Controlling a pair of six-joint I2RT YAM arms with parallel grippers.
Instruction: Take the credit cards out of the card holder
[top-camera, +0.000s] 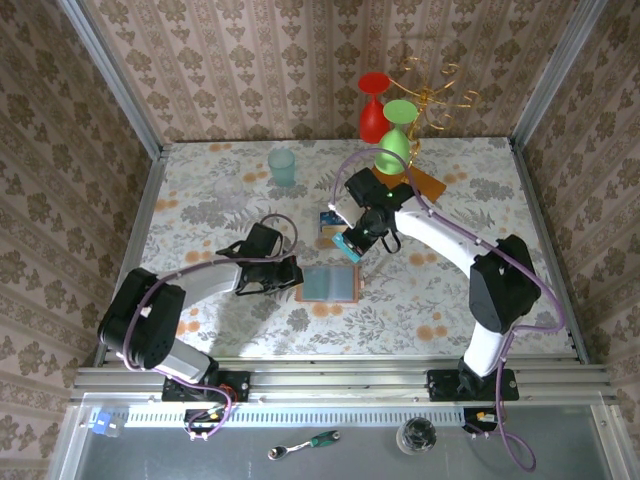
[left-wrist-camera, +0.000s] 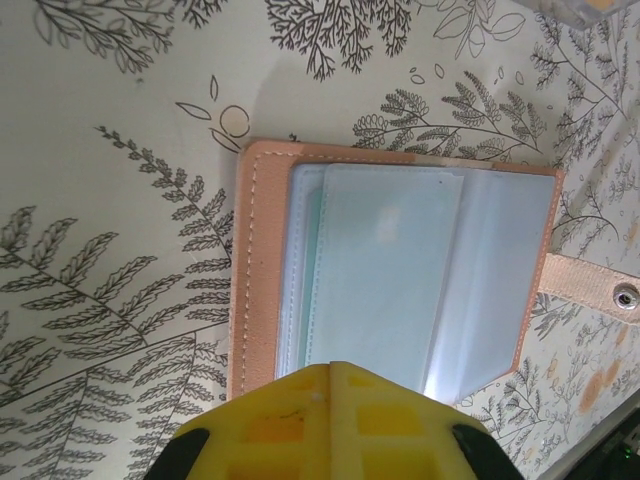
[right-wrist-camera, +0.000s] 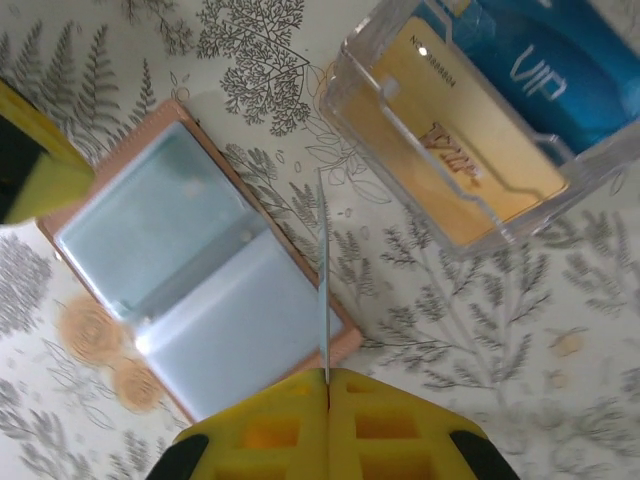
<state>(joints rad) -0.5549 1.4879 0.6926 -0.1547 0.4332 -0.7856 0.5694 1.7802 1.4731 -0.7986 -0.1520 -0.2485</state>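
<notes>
Floral table (top-camera: 200, 195) bears open card holder (top-camera: 328, 283), clear box (right-wrist-camera: 352, 85), cup (top-camera: 282, 166)

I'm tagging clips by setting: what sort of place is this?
Probably a staged robot test booth rather than a real home. Wallpapered panels box in a table with a floral cover, and the left arm and right arm are bolted to an aluminium rail.

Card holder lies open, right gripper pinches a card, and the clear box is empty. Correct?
Not empty: in the right wrist view the clear box holds a gold VIP card and a blue VIP card. The card holder does lie open and the right gripper pinches a card.
</notes>
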